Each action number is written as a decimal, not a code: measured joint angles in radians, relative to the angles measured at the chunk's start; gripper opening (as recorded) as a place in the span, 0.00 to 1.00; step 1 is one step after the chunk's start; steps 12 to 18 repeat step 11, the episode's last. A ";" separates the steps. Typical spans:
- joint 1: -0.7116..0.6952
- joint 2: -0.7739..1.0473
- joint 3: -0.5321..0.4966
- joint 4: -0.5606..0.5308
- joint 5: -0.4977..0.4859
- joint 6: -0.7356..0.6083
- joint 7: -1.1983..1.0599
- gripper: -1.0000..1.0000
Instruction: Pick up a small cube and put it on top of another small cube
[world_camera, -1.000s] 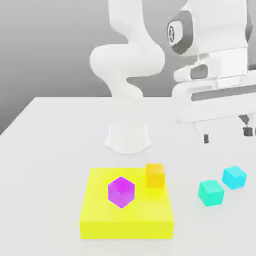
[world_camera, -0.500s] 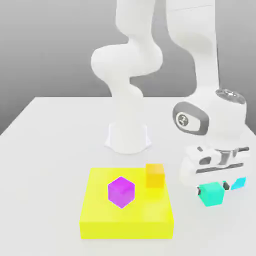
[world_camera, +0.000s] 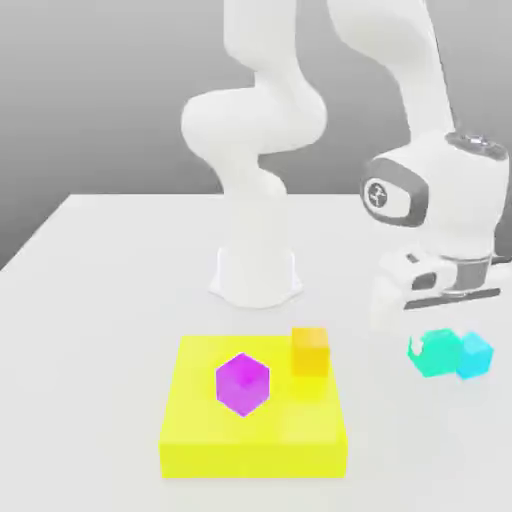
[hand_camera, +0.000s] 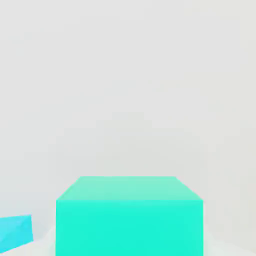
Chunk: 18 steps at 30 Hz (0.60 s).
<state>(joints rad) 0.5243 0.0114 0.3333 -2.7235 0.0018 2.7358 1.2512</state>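
Since half a second ago, the gripper (world_camera: 437, 345) has lifted the teal cube (world_camera: 435, 353) off the surface (world_camera: 100, 300), holding it tight, just beside the sky-blue cube (world_camera: 475, 356). Picking up is done; stacking is left.

A simulated robot test scene: a plain white table (world_camera: 100, 300) before a featureless grey backdrop, a white Franka arm (world_camera: 255, 130) mounted on it, and flat-coloured blocks, among them a yellow slab (world_camera: 200, 440), rendered without texture.
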 joint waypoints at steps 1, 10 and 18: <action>0.048 -0.022 0.013 0.009 0.015 -0.030 -0.001 0.00; 0.135 0.152 -0.064 0.039 -0.150 0.105 0.136 1.00; 0.135 0.152 -0.064 0.039 -0.150 0.105 0.136 1.00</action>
